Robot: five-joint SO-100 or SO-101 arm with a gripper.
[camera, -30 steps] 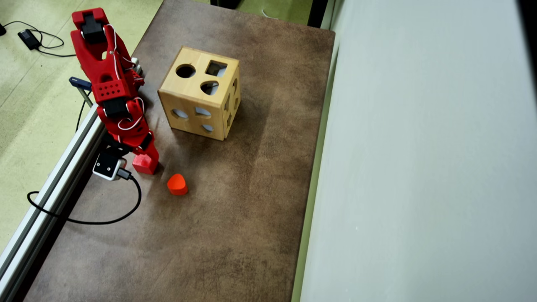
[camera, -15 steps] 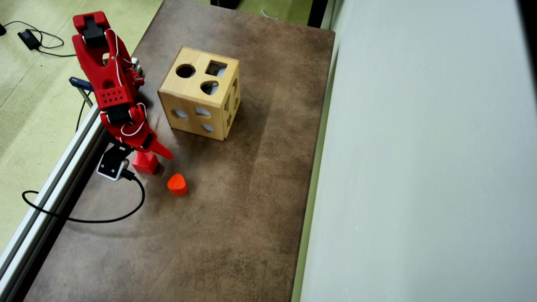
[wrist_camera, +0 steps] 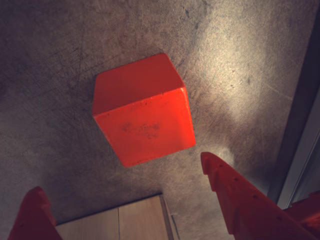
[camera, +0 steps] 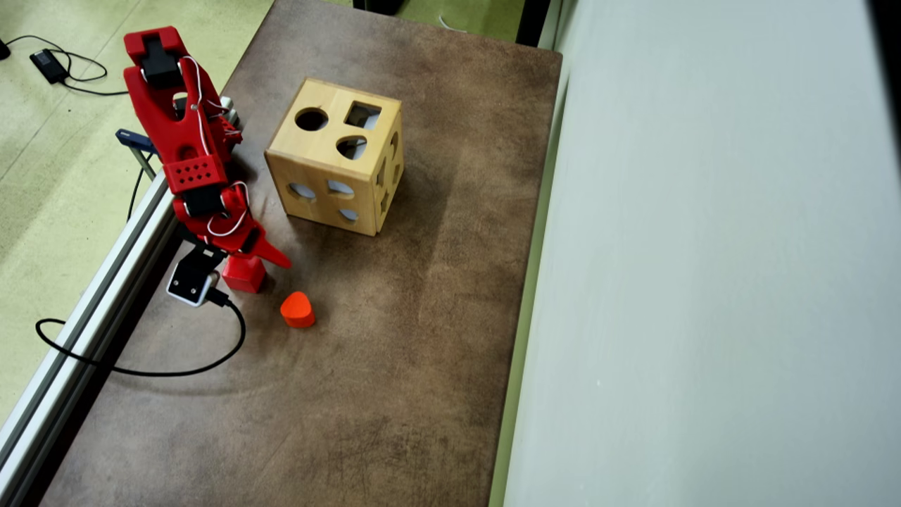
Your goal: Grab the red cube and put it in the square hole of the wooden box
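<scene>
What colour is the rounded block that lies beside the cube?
Orange-red, lighter than the deep red cube. The rounded block shows only in the overhead view.

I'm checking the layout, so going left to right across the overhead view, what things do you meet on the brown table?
Red cube under the open fingers → orange-red heart-like block → wooden box.
</scene>
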